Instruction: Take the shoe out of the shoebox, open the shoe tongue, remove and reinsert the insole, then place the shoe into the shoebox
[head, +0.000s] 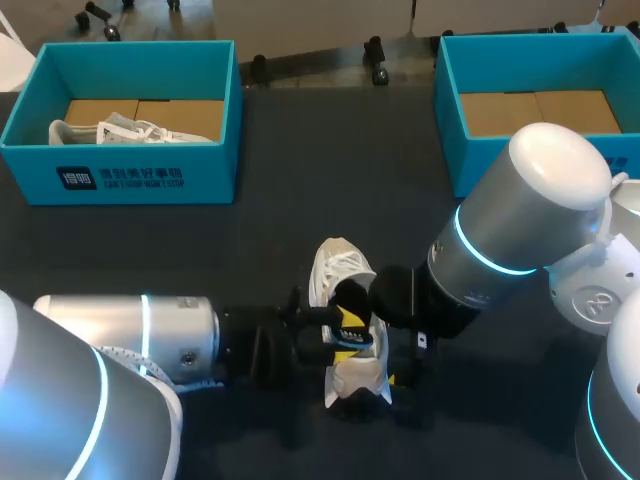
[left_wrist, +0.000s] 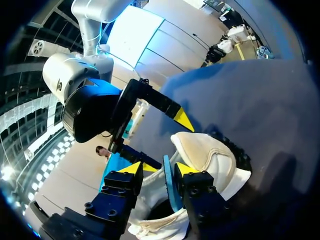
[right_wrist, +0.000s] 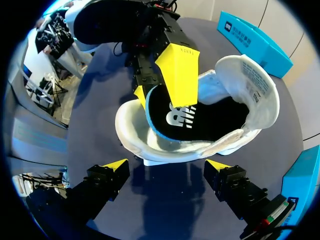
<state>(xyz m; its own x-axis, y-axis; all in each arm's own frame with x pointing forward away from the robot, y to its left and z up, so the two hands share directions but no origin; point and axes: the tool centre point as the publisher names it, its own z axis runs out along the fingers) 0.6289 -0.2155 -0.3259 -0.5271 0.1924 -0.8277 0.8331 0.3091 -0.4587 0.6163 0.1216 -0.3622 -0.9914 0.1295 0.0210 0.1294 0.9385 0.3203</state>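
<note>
Shoe (head: 340, 268): white, out of its box, lying near the middle of the dark desk (head: 300, 180) between the two arms. The right wrist view shows the mouth spread and the tongue folded back.

Insole (right_wrist: 200, 120): black on top with a blue edge, partly lifted at the heel end, the rest still inside the shoe.

Left pincer (left_wrist: 158, 168): comes in from the lower left in the head view and sits at the heel. It is part open around the insole's raised end. The right wrist view shows one yellow tip in front of the top face and the other peeking out under the edge. In the left wrist view the blue edge runs between the two tips.

Right pincer (right_wrist: 165, 166): spread wide, just short of the shoe's side, with neither tip touching it. Dark desk shows between the fingers.

Left shoebox (head: 150, 180): teal, at the far left of the desk, holding a second white shoe (head: 130, 132).

Right shoebox (head: 450, 110): teal, at the far right, brown cardboard floor showing.
</note>
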